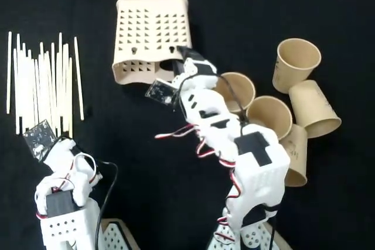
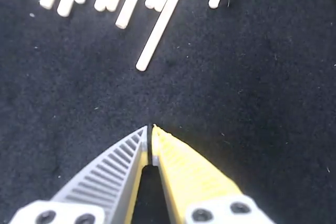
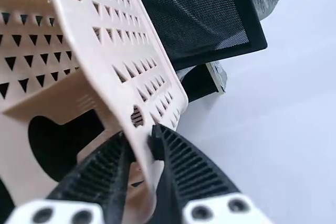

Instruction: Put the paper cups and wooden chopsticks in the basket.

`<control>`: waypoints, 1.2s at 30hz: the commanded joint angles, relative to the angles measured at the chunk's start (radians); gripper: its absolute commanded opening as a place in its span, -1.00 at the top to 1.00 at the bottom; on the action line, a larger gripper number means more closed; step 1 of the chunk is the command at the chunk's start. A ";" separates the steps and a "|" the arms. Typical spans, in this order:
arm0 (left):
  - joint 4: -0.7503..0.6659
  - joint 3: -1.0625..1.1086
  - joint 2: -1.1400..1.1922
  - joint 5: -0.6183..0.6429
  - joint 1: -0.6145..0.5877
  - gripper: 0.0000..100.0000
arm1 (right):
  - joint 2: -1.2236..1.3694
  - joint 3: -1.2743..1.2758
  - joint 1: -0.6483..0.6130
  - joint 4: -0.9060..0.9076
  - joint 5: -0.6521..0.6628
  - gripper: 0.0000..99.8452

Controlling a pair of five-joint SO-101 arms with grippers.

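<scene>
Right wrist view showed right gripper pinching the rim of the basket; best tipped upright slowly. Left gripper rested closed, empty.

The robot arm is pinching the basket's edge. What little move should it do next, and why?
Probably tip the basket upright and set it down with its mouth facing up. The right gripper is clamped on its wall, the basket looks tipped on its side, and the paper cups and chopsticks lie outside it.
</scene>
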 commanded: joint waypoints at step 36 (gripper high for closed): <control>0.005 0.016 -0.005 0.006 0.012 0.94 | -1.191 -0.200 -0.195 1.633 -0.577 0.98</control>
